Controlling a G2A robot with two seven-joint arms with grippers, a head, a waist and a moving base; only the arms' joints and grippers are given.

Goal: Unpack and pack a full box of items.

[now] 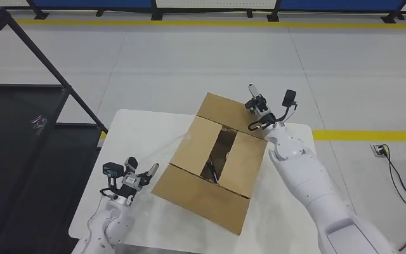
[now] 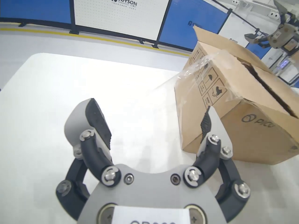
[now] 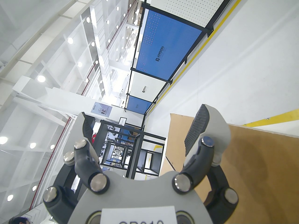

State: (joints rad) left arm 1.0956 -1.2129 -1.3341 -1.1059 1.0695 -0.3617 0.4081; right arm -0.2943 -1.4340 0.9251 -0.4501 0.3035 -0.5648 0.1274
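Opening of the box (image 1: 212,171) is judged underway; left tool (image 2: 151,108) and right tool (image 3: 143,115) are held wide open, empty; the ten- and four-o'clock flaps need folding back.

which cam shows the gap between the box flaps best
The top view: it looks straight down into the gap between the top flaps of the cardboard box, something dark showing inside. The left wrist view shows the gap side-on as a dark slit. The right wrist view catches one plain flap.

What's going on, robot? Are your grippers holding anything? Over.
Left gripper open, empty, beside box. Right gripper open, empty, by far flap. Box on table, top flaps parted. Nothing blocking.
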